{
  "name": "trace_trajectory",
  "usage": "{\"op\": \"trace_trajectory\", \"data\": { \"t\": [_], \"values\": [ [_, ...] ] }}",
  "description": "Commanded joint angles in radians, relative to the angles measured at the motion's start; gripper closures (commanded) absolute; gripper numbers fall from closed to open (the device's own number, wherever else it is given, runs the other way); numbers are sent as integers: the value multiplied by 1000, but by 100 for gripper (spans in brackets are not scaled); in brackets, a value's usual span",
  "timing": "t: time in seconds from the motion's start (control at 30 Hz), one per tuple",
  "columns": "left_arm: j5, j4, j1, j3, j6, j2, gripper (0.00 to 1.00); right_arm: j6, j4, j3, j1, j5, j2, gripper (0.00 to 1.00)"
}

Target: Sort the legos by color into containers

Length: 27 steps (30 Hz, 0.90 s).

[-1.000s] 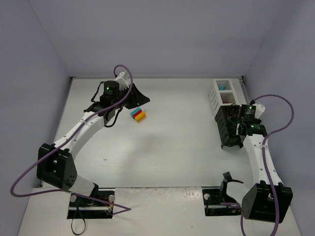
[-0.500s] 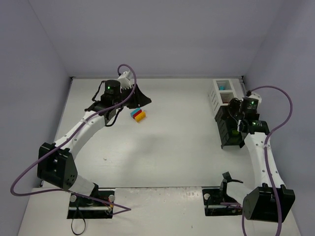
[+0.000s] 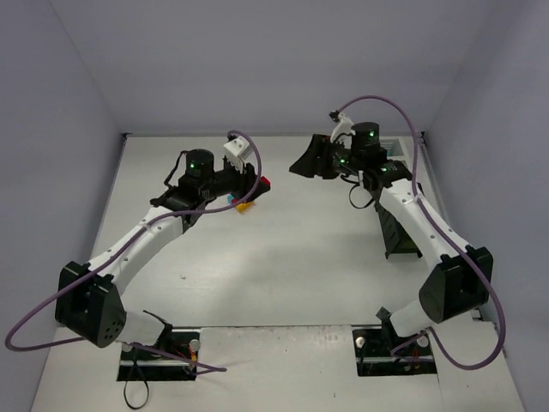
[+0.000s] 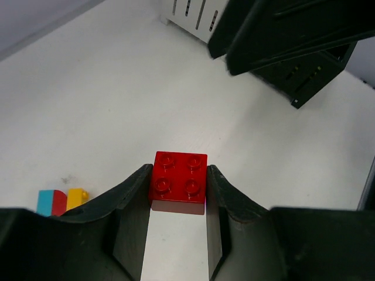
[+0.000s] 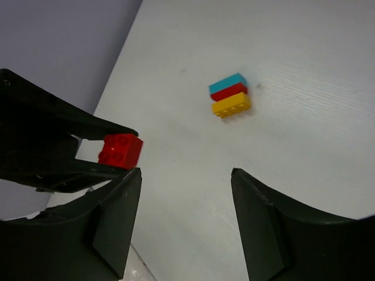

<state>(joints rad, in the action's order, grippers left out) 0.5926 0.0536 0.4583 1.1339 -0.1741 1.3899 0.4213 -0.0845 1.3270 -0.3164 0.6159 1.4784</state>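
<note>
- Table [image 3: 300,266]: white, flat top; both arms are bolted at its near edge.
- Left arm [image 3: 141,236]: runs from the near-left base up toward the far middle of the table.
- Right arm [image 3: 420,223]: rises from the near-right base and bends left across the far right of the table, passing over the containers.
- Containers: joined in a row by the far right edge. The black containers [image 3: 399,236] are nearer and the slatted white container [image 4: 193,13] is at the far end. Something cyan is in the white container; the black containers' contents cannot be told.
- Right gripper [image 5: 185,175]: fingers spread wide with nothing between them. It is raised at the far middle, facing left toward the left gripper.
- Left gripper [image 4: 179,171]: fingers pressed against opposite sides of the held red brick, clear of the table.
- Held red brick [image 4: 179,182]: four studs, pinched at the fingertips, left of centre in the far half.
- Loose bricks on the table beside the left gripper: cyan brick [image 5: 228,84], loose red brick [image 5: 229,92] and yellow brick [image 5: 231,105]. They touch side by side, well apart from the containers.
</note>
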Motion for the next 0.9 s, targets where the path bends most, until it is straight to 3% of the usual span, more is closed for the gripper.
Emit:
{"op": "trace_trajectory", "data": {
  "t": [0.0, 0.23, 0.53, 0.83, 0.87],
  "values": [
    [32, 136, 17, -25, 200, -78, 73, 69, 127, 77, -49, 174, 43, 41],
    [13, 250, 33, -99, 303, -129, 69, 151, 245, 100, -110, 293, 123, 44],
    [35, 330, 31, -121, 308, -123, 69, 198, 336, 75, -139, 355, 158, 47],
    [42, 396, 33, -152, 309, -117, 69, 254, 404, 60, -147, 406, 206, 86],
    [42, 399, 33, -154, 309, -117, 69, 254, 404, 60, -147, 409, 207, 96]
  ]
}}
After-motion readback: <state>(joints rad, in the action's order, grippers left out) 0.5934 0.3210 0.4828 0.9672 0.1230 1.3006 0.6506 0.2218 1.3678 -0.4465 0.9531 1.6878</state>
